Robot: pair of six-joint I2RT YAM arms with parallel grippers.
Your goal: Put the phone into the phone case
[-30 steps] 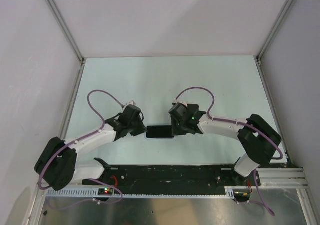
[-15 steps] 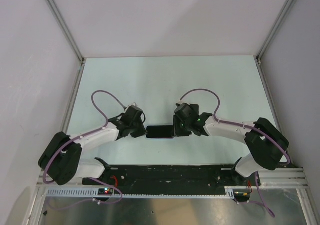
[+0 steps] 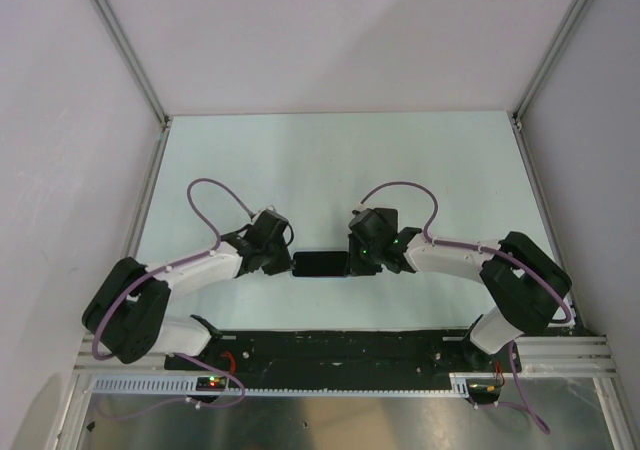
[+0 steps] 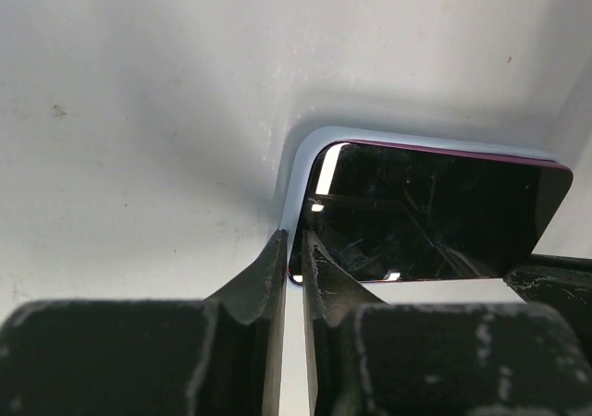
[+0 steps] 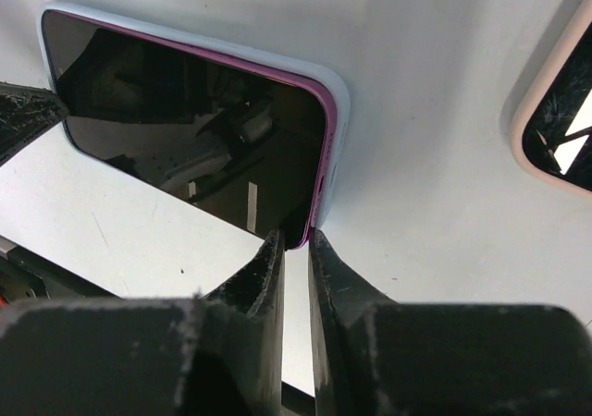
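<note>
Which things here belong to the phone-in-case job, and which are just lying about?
In the job:
- phone
- light blue phone case, its rim showing along the phone's edges
- left gripper and right gripper, tips at opposite ends of the phone

Lying about:
- dark slab with a pale pinkish rim, seen only at the right wrist view's edge

Listed: phone [image 5: 185, 129], dark screen, purple edge, lying in light blue case [image 5: 339, 120], laid on white table [image 5: 435, 213]; right gripper [image 5: 295, 243], jaws drawn nearly closed, tips set at near corner of phone; slab [image 5: 560, 125], dark, pale-rimmed, cropped at right edge
</note>
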